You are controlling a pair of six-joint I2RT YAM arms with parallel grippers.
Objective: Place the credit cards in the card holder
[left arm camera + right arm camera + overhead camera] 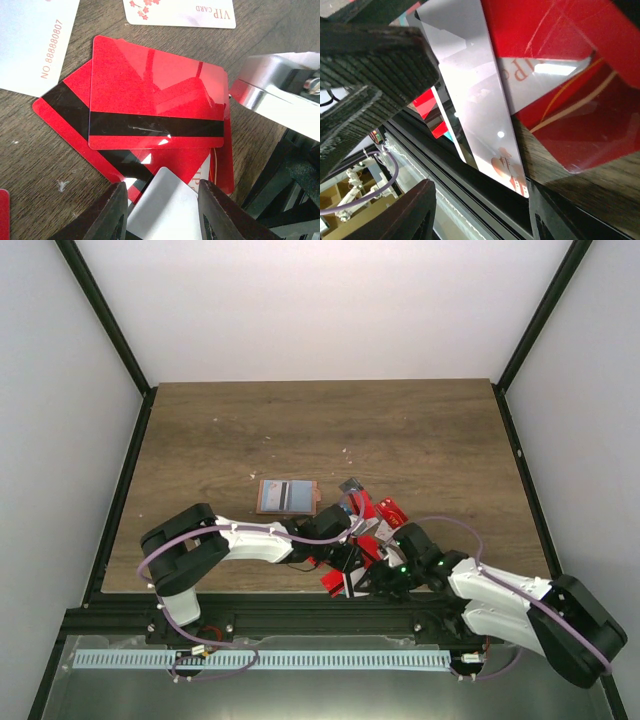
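The salmon-brown card holder (287, 497) lies flat on the table, left of a heap of credit cards (372, 523). In the left wrist view, red cards with black stripes (155, 85) overlap on the wood, with white cards (30, 45) and a VIP card (185, 12) around them. My left gripper (162, 192) is part open, its jaws either side of a white card (167, 210) that is tilted up off the heap. My right gripper (480, 200) is open, its jaws standing either side of that same white card's (475, 90) lower end. Both grippers meet at the near side of the heap (365, 555).
The black frame rail (300, 615) runs along the table's near edge, right beneath the grippers (470, 185). The right arm's silver wrist (280, 95) sits close to the right of the red cards. Bare wood (400, 430) stretches behind the card holder.
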